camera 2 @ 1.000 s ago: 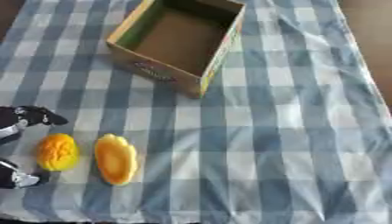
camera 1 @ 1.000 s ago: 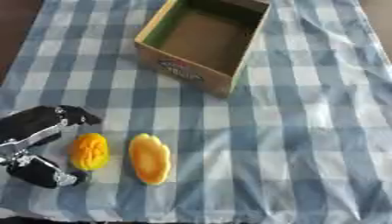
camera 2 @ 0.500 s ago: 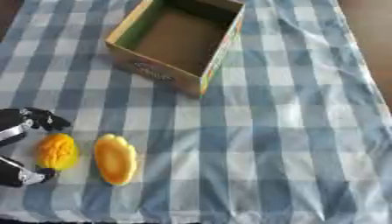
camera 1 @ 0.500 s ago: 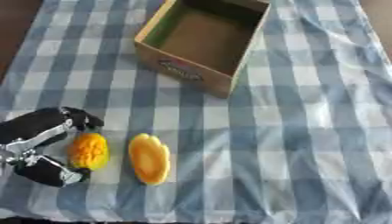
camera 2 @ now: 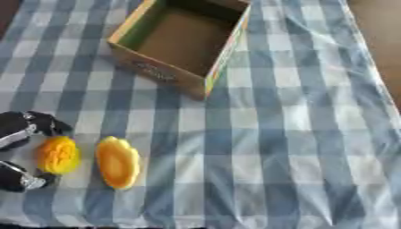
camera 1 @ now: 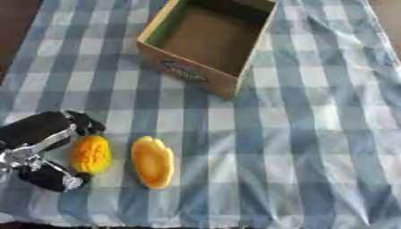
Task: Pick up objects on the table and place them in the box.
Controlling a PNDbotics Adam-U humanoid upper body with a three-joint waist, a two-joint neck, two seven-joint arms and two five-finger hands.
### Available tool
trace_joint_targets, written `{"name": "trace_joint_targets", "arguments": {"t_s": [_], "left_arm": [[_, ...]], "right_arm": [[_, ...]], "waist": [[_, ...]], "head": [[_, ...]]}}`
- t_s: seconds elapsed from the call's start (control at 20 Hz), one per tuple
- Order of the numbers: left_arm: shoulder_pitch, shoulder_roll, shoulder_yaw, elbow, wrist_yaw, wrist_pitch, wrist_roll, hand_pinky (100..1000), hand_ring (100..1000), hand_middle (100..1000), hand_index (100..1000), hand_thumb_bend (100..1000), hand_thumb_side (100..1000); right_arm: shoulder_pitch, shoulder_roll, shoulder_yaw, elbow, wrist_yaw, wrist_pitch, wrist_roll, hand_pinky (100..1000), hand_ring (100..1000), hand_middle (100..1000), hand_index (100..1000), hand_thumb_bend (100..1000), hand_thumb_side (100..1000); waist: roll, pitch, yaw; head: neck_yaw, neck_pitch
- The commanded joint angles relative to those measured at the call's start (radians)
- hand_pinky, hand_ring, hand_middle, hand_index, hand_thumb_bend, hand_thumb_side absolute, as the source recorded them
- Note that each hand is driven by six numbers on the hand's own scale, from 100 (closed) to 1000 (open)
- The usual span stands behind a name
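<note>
We look down on a bench covered by a blue-and-white checked cloth (camera 1: 313,134). At the far centre stands an open cardboard box (camera 1: 210,40), brown inside, with one inner wall showing green and a printed label on its near outer wall. The box is set askew to the checks of the cloth.

At the near left, our left hand (camera 1: 43,150) comes in from the left edge. It is black with silver parts. Its fingers (camera 1: 78,123) curve over the far side of a small round yellow-orange object (camera 1: 91,154), and its thumb (camera 1: 55,176) lies at the near side of that object. The fingers and thumb bracket the object from two sides and appear to touch it; we read the hand as closed around it, with the object resting on the cloth between them. The object is not lifted clear of the cloth.

Just beside the round object, on its right, lies a second yellow-orange object (camera 1: 152,162), a longer oval with a paler rim. It lies flat on the cloth, its long axis running roughly near to far. A narrow strip of cloth separates the two objects.

Both yellow-orange objects are well apart from the box, near the front left of the bench.

Our right hand shows in neither view.
</note>
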Motion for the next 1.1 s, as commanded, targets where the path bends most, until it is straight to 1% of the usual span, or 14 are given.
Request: {"name": "trace_joint_targets", "arguments": {"t_s": [0.05, 0.2, 0.3, 0.4, 0.45, 0.5, 0.6, 0.65, 0.7, 0.8, 0.95, 1.1], "left_arm": [[-0.005, 0.013, -0.001, -0.015, -0.013, -0.001, -0.025, 757, 741, 707, 850, 487, 100], [-0.007, 0.009, -0.007, -0.015, -0.013, 0.000, -0.036, 714, 696, 656, 810, 460, 100], [-0.008, 0.005, -0.007, -0.015, -0.006, 0.003, -0.035, 684, 661, 622, 778, 404, 100], [-0.009, 0.000, -0.001, -0.015, 0.003, 0.011, -0.015, 664, 638, 602, 757, 310, 100], [-0.009, -0.003, 0.004, -0.015, 0.008, 0.014, 0.000, 654, 627, 594, 748, 273, 100], [-0.010, -0.004, 0.010, -0.015, 0.010, 0.017, 0.017, 638, 614, 581, 734, 209, 100], [-0.013, -0.007, 0.027, -0.015, 0.005, 0.019, 0.057, 622, 598, 564, 716, 123, 100], [-0.016, -0.008, 0.036, -0.015, -0.002, 0.016, 0.079, 614, 590, 552, 702, 100, 193], [-0.020, -0.008, 0.046, -0.015, -0.011, 0.010, 0.103, 609, 583, 544, 694, 100, 100], [-0.030, -0.006, 0.063, -0.015, -0.032, -0.013, 0.150, 589, 559, 521, 666, 100, 100], [-0.052, 0.003, 0.079, -0.015, -0.071, -0.066, 0.201, 582, 542, 506, 641, 100, 100], [-0.091, 0.008, 0.085, -0.015, -0.051, -0.118, 0.239, 582, 539, 503, 637, 100, 100]], "right_arm": [[-0.005, -0.015, -0.013, -0.022, -0.008, 0.001, -0.002, 746, 856, 718, 736, 100, 653], [-0.004, -0.014, -0.014, -0.022, -0.009, 0.002, -0.003, 746, 856, 718, 736, 100, 654], [-0.004, -0.013, -0.014, -0.022, -0.010, 0.002, -0.004, 745, 856, 718, 735, 100, 654], [-0.003, -0.012, -0.015, -0.022, -0.010, 0.003, -0.005, 745, 856, 718, 735, 100, 654], [-0.002, -0.012, -0.015, -0.022, -0.010, 0.004, -0.006, 745, 856, 718, 735, 100, 654], [-0.001, -0.012, -0.016, -0.022, -0.010, 0.005, -0.008, 745, 856, 718, 735, 100, 654], [0.000, -0.012, -0.016, -0.022, -0.010, 0.005, -0.009, 745, 856, 718, 735, 100, 654], [0.000, -0.011, -0.016, -0.022, -0.010, 0.005, -0.010, 745, 856, 717, 736, 100, 654], [0.000, -0.011, -0.016, -0.022, -0.010, 0.005, -0.010, 745, 856, 717, 736, 100, 654], [0.000, -0.012, -0.016, -0.022, -0.010, 0.005, -0.010, 745, 855, 717, 736, 100, 653], [0.000, -0.013, -0.015, -0.022, -0.010, 0.005, -0.010, 744, 855, 716, 736, 100, 653], [-0.001, -0.015, -0.014, -0.022, -0.011, 0.004, -0.010, 744, 854, 716, 736, 100, 652]], "waist": [[-0.001, -0.014, -0.002], [-0.001, -0.013, -0.003], [-0.001, -0.013, -0.003], [0.000, -0.013, -0.003], [0.000, -0.013, -0.003], [0.000, -0.014, -0.003], [0.000, -0.015, -0.002], [0.000, -0.015, -0.002], [0.000, -0.016, -0.002], [0.001, -0.017, -0.001], [0.003, -0.019, -0.002], [0.005, -0.021, -0.004]], "head": [[0.004, -0.009], [0.005, -0.009], [0.004, -0.008], [0.003, -0.008], [0.002, -0.008], [0.002, -0.008], [0.000, -0.008], [-0.001, -0.008], [-0.003, -0.009], [-0.006, -0.008], [-0.010, -0.008], [-0.013, -0.008]]}}
